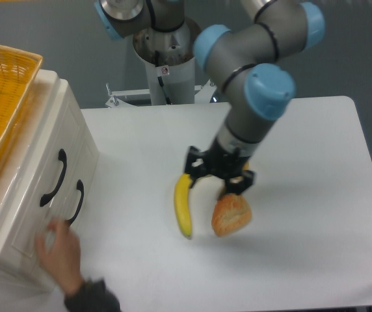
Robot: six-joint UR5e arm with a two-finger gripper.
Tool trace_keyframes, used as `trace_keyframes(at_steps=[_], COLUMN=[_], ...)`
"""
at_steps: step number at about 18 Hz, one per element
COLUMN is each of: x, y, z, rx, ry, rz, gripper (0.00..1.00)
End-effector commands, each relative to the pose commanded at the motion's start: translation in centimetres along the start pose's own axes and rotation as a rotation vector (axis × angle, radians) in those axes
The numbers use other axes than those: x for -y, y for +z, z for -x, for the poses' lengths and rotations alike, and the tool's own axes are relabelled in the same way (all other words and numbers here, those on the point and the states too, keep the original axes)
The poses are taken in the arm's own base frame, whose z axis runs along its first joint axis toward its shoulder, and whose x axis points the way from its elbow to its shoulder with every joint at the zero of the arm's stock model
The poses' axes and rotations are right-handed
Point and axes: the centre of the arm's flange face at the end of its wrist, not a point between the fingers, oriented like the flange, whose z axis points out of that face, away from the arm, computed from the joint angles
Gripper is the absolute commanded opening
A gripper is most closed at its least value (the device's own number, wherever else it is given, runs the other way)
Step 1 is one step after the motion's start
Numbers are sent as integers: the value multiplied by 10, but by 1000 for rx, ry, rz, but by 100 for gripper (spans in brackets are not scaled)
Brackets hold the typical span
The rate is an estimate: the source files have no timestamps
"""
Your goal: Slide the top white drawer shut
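Drawers (56, 175): two; handles: two

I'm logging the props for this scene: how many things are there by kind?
Food items: 3 seen, banana, bread, yellow pepper
Drawers: 2, top white drawer, lower drawer
Baskets: 1, orange basket
Total: 6

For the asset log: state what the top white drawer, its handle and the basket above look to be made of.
Top white drawer: apparently glossy white plastic, since its panelled front shows soft highlights. Handle: black and curved, likely plastic, though metal cannot be ruled out. Basket: orange wicker or woven plastic, judging by its visible lattice weave.
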Motion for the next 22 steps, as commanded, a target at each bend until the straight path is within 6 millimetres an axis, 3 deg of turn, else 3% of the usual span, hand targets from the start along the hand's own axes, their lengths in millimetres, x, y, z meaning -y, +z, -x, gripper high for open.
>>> trace_keyframes(at_steps=[4, 7, 11, 13, 22], x=[-27, -49, -80, -105, -112], y=[14, 36, 47, 39, 58], z=[34, 65, 104, 127, 138], rx=[44, 30, 43, 68, 48], ry=[122, 227, 330, 328, 434], rz=[101, 168, 281, 269, 276], gripper=[100, 100, 100, 100, 100])
